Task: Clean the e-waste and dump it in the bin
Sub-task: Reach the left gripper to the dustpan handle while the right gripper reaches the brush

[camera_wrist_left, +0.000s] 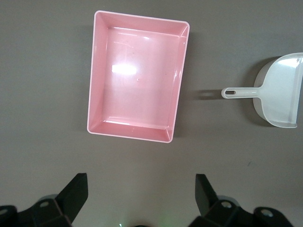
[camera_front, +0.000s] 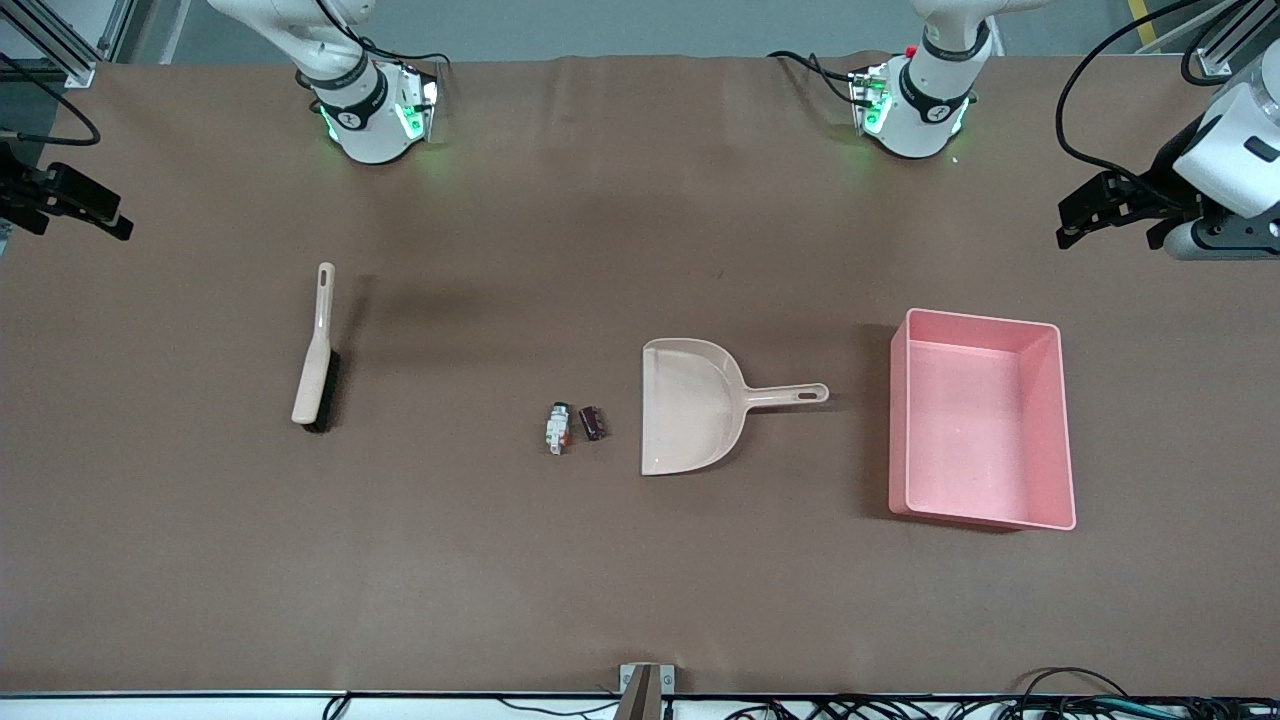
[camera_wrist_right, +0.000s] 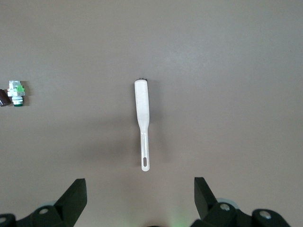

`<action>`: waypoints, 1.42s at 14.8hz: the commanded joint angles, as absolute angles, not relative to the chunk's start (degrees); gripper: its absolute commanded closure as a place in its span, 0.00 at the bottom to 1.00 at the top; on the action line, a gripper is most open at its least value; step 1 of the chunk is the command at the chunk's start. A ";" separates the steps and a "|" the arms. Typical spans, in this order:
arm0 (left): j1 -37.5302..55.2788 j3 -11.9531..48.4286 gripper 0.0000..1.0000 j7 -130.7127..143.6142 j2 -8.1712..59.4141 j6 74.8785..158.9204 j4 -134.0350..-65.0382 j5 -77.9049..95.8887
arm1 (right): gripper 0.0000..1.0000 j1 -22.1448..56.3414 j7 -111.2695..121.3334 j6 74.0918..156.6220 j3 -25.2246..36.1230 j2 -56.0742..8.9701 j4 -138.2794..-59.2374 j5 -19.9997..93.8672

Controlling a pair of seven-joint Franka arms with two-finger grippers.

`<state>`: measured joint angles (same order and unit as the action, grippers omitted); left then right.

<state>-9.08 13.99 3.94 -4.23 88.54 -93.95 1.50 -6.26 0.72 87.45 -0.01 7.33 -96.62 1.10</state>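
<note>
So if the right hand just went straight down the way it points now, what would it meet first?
Probably the brush: in the right wrist view it lies on the table ahead of the open right hand. Depth is unclear, so bare cloth beside its handle is possible.

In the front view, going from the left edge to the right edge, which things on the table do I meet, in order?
Brush → white component → dark maroon block → dustpan → pink bin.

Brown table (camera_front: 640, 600) carries brush (camera_front: 315, 350), e-waste (camera_front: 575, 427), dustpan (camera_front: 695, 405), bin (camera_front: 980, 420).
</note>
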 commanded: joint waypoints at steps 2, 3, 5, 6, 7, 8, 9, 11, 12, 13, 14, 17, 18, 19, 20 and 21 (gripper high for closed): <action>-9.40 14.06 0.00 3.25 -5.19 88.59 -94.48 2.11 | 0.00 -7.03 1.14 86.75 -0.44 7.03 -95.71 1.85; -9.40 14.06 0.00 3.16 -4.66 88.59 -93.96 2.02 | 0.00 -7.03 1.14 86.75 -0.44 7.03 -95.71 1.85; -8.88 14.50 0.00 3.08 -2.13 88.59 -92.64 1.76 | 0.00 -7.03 1.14 86.75 -0.44 7.03 -95.80 1.85; -8.44 14.68 0.00 2.82 -0.72 88.94 -92.72 1.67 | 0.00 -7.03 1.14 86.75 -0.44 7.03 -95.80 1.85; -8.09 15.55 0.00 2.20 1.65 89.73 -92.64 1.67 | 0.00 -7.03 1.14 86.75 -0.44 6.94 -95.80 1.85; -8.00 16.60 0.00 0.72 3.58 91.39 -92.72 1.67 | 0.00 -7.03 1.14 86.92 -0.44 6.94 -95.97 1.85; -7.91 17.22 0.00 -0.60 5.52 93.15 -92.90 1.67 | 0.00 -7.03 1.14 87.01 -0.44 6.86 -96.15 1.85; -7.82 19.68 0.00 -2.45 10.09 96.75 -92.99 1.67 | 0.00 -7.03 1.14 87.54 -0.44 6.07 -97.72 1.85; -7.74 20.73 0.00 -2.98 11.85 98.07 -93.08 1.58 | 0.00 -6.94 1.14 88.58 -0.44 5.72 -99.13 1.85; -7.21 21.79 0.00 -3.51 13.87 99.48 -93.34 1.50 | 0.00 -6.86 1.23 91.03 -0.44 5.71 -101.66 1.76; -6.16 22.23 0.00 -4.56 15.37 102.28 -94.12 -0.25 | 0.00 -6.59 1.32 94.62 -0.53 5.71 -104.91 1.50; -0.72 22.32 0.00 -5.80 18.71 107.12 -94.92 -5.70 | 0.00 -6.50 1.41 104.21 -0.62 4.93 -112.48 1.14; 1.38 22.32 0.00 -5.89 19.68 108.44 -94.92 -7.28 | 0.00 -6.42 1.41 107.11 -0.70 4.23 -114.94 1.14; 2.36 22.41 0.00 -6.50 21.08 109.85 -94.92 -9.56 | 0.00 -5.89 1.49 109.84 -0.62 3.78 -117.22 1.06; 3.33 22.67 0.00 -8.24 22.40 111.17 -94.92 -11.67 | 0.00 -5.54 1.58 113.00 -0.70 3.00 -119.94 1.05; 4.73 23.02 0.00 -10.44 23.46 112.05 -95.01 -13.43 | 0.00 -5.19 1.58 116.68 -0.70 2.81 -123.02 1.05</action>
